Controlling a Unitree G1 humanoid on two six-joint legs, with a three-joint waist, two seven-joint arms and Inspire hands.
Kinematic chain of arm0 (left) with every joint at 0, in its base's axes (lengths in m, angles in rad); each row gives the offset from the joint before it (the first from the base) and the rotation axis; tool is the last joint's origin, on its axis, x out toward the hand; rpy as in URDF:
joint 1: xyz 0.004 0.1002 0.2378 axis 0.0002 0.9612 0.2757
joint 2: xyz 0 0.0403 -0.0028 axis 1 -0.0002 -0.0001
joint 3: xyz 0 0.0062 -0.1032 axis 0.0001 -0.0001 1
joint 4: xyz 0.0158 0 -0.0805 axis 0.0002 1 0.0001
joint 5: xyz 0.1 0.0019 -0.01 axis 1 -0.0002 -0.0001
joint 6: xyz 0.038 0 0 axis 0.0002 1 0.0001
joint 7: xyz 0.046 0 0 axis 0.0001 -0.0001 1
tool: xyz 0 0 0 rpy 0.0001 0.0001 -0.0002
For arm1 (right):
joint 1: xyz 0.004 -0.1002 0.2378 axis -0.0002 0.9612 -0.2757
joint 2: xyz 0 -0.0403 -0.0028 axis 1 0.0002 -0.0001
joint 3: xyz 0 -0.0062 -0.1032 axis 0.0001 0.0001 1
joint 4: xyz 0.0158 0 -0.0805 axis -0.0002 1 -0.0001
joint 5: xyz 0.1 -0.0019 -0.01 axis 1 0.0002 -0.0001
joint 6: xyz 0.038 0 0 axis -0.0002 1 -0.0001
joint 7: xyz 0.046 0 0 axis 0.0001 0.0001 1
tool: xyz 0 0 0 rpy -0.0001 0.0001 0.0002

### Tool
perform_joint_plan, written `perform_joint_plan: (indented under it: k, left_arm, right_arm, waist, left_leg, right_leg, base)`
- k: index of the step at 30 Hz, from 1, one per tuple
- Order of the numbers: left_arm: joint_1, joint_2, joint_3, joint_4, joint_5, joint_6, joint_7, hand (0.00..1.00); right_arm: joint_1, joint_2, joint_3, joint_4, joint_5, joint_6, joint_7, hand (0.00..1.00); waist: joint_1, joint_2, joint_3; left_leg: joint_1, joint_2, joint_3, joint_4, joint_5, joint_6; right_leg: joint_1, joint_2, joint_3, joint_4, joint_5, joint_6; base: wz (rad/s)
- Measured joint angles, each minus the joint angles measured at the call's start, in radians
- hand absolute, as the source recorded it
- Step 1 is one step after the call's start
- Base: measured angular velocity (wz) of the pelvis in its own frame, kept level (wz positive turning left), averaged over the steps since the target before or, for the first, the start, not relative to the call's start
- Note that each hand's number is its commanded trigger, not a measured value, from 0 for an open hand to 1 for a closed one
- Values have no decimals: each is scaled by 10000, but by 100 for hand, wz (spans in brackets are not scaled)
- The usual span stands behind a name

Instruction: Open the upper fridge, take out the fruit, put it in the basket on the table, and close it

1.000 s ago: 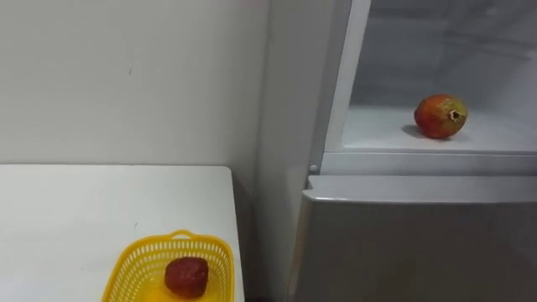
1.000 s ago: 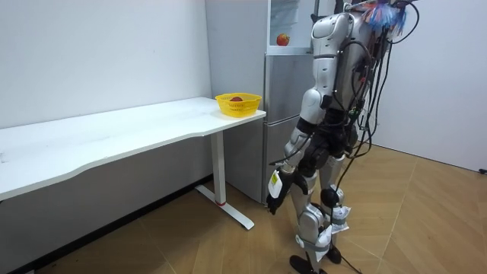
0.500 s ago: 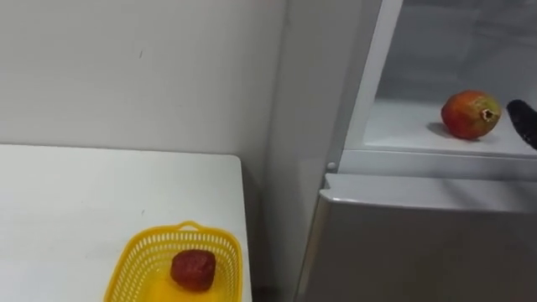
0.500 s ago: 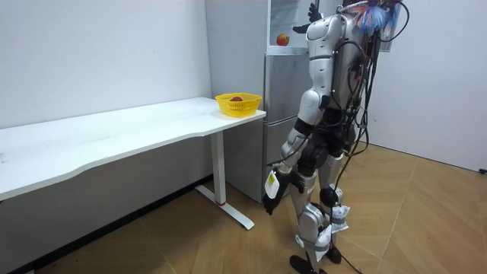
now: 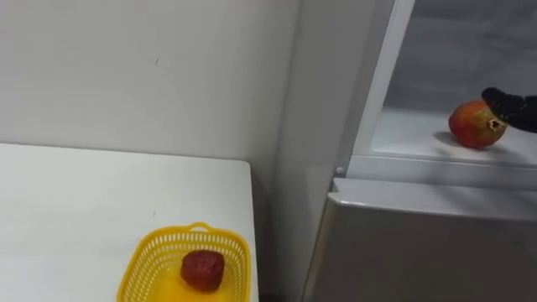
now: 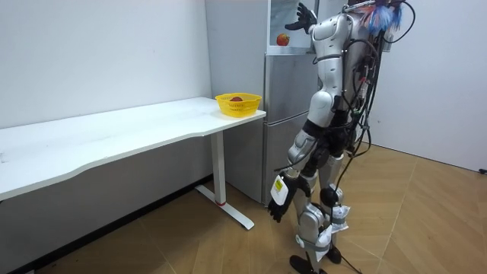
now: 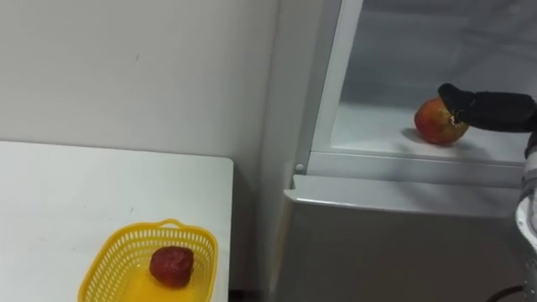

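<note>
A red-orange round fruit (image 5: 473,125) lies on the white shelf (image 5: 419,143) of the open upper fridge compartment. My right hand (image 5: 513,108) reaches in from the right, open, with its dark fingertips (image 7: 453,95) at the fruit's top right side. In the room view I stand facing the fridge with the right hand (image 6: 303,17) raised, fingers spread, next to the fruit (image 6: 283,39). My left hand (image 6: 279,200) hangs open beside my leg.
A yellow basket (image 5: 198,229) holding a dark red fruit (image 5: 202,269) stands at the near right corner of the white table (image 5: 75,210), left of the fridge. The shut lower fridge door (image 5: 419,247) is below the shelf. A white wall lies behind the table.
My right hand has come up from my side into the upper compartment and now reaches the fruit. The eye view has shifted, so everything sits further right. The fruit has not moved.
</note>
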Motion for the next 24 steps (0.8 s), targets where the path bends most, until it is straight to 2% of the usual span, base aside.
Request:
perform_joint_plan:
  k: [5, 8, 11, 14, 17, 22, 24]
  left_arm:
    - [-8, 24, -5, 4, -8, -2, -4, 0]
    - [-61, 46, -4, 0, 0, -1, -27, 0]
    - [-60, 68, -11, 0, 2, 11, -167, 0]
    - [-88, 94, -7, -1, 1, 94, -317, 0]
    - [-75, 232, -5, 10, 4, 211, -466, 0]
    - [-59, 416, 1, 9, 2, 359, -582, 0]
    - [-51, 430, 8, 9, 9, 387, -621, 0]
  right_arm:
    - [-129, -9, 328, 619, 548, 0, 308, 0]
    - [-168, -11, 337, 1008, 708, 0, 422, 0]
    - [-174, -19, 347, 1583, 710, 4, 518, 0]
    - [-195, -355, 593, 2184, 871, 60, 874, 0]
    - [-723, -738, 1111, 3171, 872, 371, 1432, 0]
    - [-1319, -1149, 1486, 3811, 879, 475, 1834, 0]
    - [-1342, -1163, 1511, 3818, 875, 477, 1985, 0]
  waist:
    - [4, -86, 14]
    - [16, -208, 44]
    - [5, -304, 4]
    - [9, -327, -11]
    - [18, -328, -12]
    - [6, -338, -21]
    - [14, -351, -32]
  left_leg:
    - [-41, 2, -84, 21, 7, -11]
    - [-145, -3, -162, 132, 9, -14]
    - [-208, -14, -244, 161, 9, -15]
    - [-272, -34, -315, 163, 13, -12]
    - [-301, -35, -313, 208, 14, -11]
    - [-314, -36, -318, 251, 13, -11]
    - [-314, -36, -318, 259, 13, -11]
  right_leg:
    - [6, -5, -129, 3, 0, 0]
    - [-32, -7, -164, -6, 0, 0]
    - [-46, -9, -215, -34, 0, 0]
    - [-73, -44, -396, -35, -1, 1]
    - [-85, -57, -437, -32, -1, 2]
    - [-69, -61, -445, -31, -1, 1]
    - [-63, -61, -440, -31, -1, 1]
  base:
    - [6]
    - [8]
    - [8]
    - [9]
    - [0]
    - [0]
    - [0]
